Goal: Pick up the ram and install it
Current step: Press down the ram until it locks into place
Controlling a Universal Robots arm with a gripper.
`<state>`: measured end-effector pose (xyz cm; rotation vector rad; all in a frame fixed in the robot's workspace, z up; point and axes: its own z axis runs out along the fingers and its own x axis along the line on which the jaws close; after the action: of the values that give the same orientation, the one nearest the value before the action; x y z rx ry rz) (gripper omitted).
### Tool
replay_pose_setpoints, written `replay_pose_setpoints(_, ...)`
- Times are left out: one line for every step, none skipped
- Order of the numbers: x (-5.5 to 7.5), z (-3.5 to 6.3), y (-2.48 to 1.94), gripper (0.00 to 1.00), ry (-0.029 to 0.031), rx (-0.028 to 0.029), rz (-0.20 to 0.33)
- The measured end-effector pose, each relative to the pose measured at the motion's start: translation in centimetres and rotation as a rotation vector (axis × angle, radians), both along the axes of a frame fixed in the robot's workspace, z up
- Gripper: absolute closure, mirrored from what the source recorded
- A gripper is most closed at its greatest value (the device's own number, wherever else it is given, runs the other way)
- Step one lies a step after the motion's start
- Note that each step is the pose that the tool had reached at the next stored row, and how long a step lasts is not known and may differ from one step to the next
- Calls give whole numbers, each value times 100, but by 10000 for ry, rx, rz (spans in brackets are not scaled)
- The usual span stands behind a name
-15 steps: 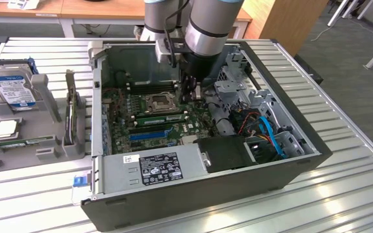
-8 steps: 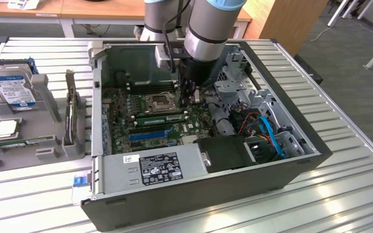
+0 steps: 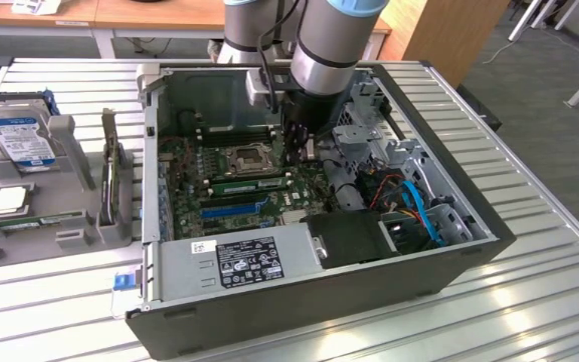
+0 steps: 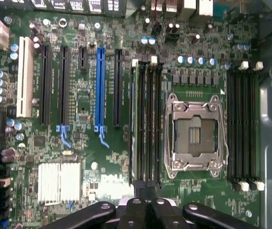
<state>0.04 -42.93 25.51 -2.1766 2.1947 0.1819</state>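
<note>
A long green ram stick point(image 3: 247, 183) stands edge-on in a black memory slot beside the empty processor socket point(image 3: 246, 160) on the motherboard. In the wrist view it is the thin strip point(image 4: 135, 124) at the outer side of that slot bank. My gripper point(image 4: 145, 194) is shut, its black fingers together with nothing visible between them, just above one end of this slot bank. From outside, the gripper point(image 3: 303, 147) hangs inside the open computer case point(image 3: 451, 264), over the board. Another green stick point(image 3: 33, 222) lies on the grey parts tray outside the case.
The grey tray point(image 3: 78, 241) at the exterior view's left holds a hard drive point(image 3: 16, 136), a square silver chip point(image 3: 6, 200) and an upright card point(image 3: 114, 177). Power supply point(image 3: 234, 260), drive cage and cables point(image 3: 421, 211) crowd the case. A second slot bank point(image 4: 243, 124) lies beyond the socket point(image 4: 193, 136).
</note>
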Motion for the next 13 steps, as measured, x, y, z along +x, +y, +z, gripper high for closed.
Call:
replay_pose_setpoints(5, 0, 0, 90, -1, -1, 0)
replay_pose_setpoints(5, 0, 0, 90, 0, 0, -1)
replay_pose_setpoints(5, 0, 0, 90, 0, -1, -1)
replay_pose_setpoints(4, -2, 0, 90, -1, -1, -2)
replay_pose_setpoints(5, -9, -1, 90, -1, 0, -1)
replay_pose_setpoints(5, -21, -1, 90, -1, 4, -1)
replay_pose_setpoints(5, -36, 0, 90, -1, 8, -1)
replay_pose_setpoints(5, -52, -1, 90, 0, 10, 0)
replay_pose_setpoints(5, -68, 0, 90, -1, 12, -1)
replay_pose_setpoints(5, -83, 0, 90, -1, 13, 0)
replay_pose_setpoints(5, -98, 0, 90, 0, 13, 0)
replay_pose_setpoints(5, -111, 0, 90, 0, 13, -1)
replay_pose_setpoints(5, -122, 0, 90, 0, 14, -1)
